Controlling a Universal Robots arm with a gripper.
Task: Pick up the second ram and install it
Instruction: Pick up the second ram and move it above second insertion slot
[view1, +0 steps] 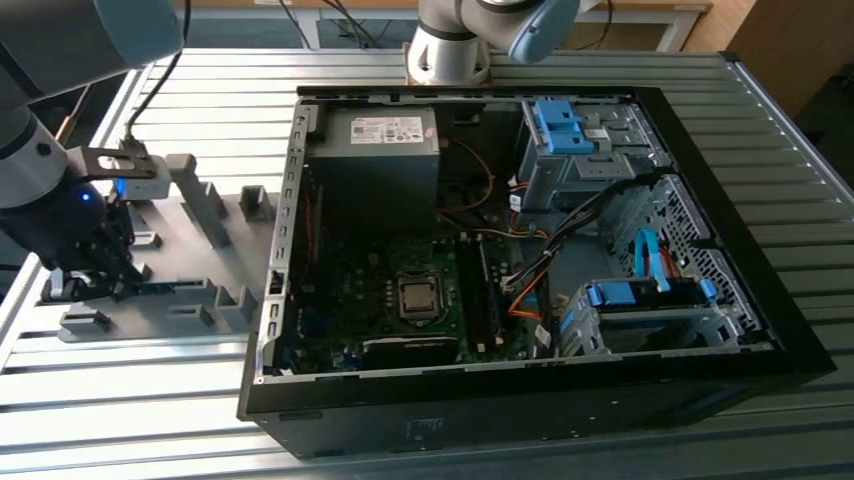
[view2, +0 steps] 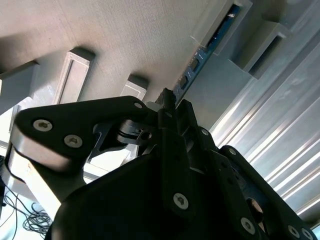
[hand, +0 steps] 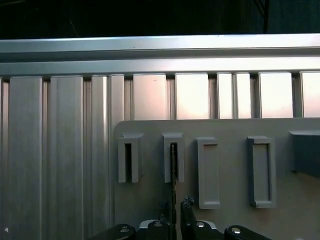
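The second ram (view2: 210, 45), a thin blue-green stick, stands on edge in a slot of the grey holder plate (hand: 230, 130). In the first wrist view the second ram (hand: 173, 172) is edge-on, running from its holder block down between the fingertips. My gripper (view2: 176, 101) is open around the near end of the stick, which still sits in the holder. At the exterior view's left, the gripper (view1: 107, 283) is low over the plate, with the second ram (view1: 167, 288) reaching out toward the computer case (view1: 280, 300).
The open computer case shows its motherboard (view1: 400, 300), power supply (view1: 380, 150) and blue drive bays (view1: 641, 295). Upright grey holder blocks (view1: 207, 205) stand on the plate near the gripper. An empty holder slot (hand: 128, 157) lies beside the stick's slot. The ribbed metal table (view1: 134, 400) surrounds everything.
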